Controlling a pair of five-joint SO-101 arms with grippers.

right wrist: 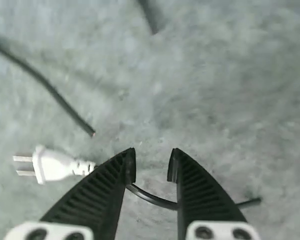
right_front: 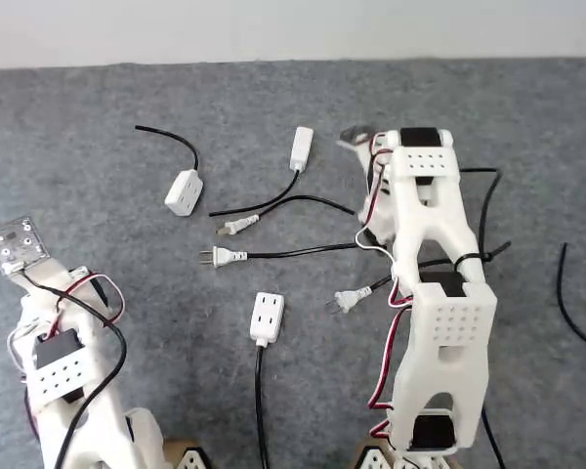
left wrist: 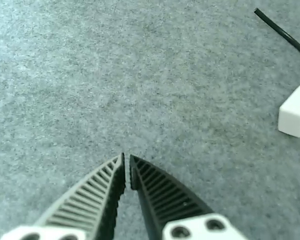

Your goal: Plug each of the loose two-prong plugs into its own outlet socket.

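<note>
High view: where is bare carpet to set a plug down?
Free: carpet between the left arm and the near socket; also the far strip past the leftmost socket. Crowded: the middle, where plugs and cords cross beside the right arm.

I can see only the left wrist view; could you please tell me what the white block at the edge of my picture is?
Observer: From the high view it looks like a white cube-shaped plastic outlet socket lying on the table.
Operator: Thank you. Are there other sockets?
Observer: Yes, two: a slim white socket farther back, and a white socket with visible slots nearer the arms.
Operator: And where is the right claw?
Observer: The right claw is open over the black cable of a white two-prong plug.
</note>
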